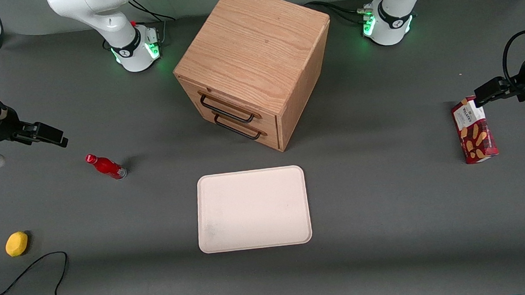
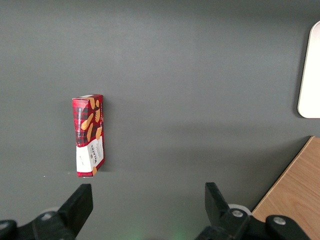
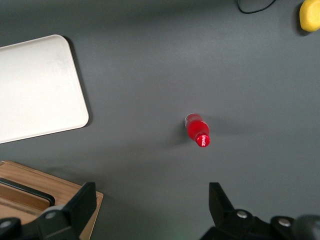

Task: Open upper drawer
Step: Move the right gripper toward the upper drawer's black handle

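Note:
An oak cabinet (image 1: 255, 59) stands at the middle of the table with two drawers on its front. The upper drawer (image 1: 233, 104) is shut and flush, its black wire handle (image 1: 227, 111) just above the lower drawer's handle (image 1: 237, 128). My gripper (image 1: 50, 134) hangs open with nothing in it, well off toward the working arm's end of the table, apart from the cabinet. In the right wrist view the gripper (image 3: 150, 200) has only grey table between its fingers, and a corner of the cabinet (image 3: 35, 192) shows beside one finger.
A small red bottle (image 1: 106, 166) stands beside my gripper, slightly nearer the camera. A yellow lemon-like object (image 1: 16, 243) and a black cable (image 1: 43, 277) lie nearer the camera still. A white tray (image 1: 252, 209) lies in front of the cabinet. A red biscuit box (image 1: 474, 130) sits toward the parked arm's end.

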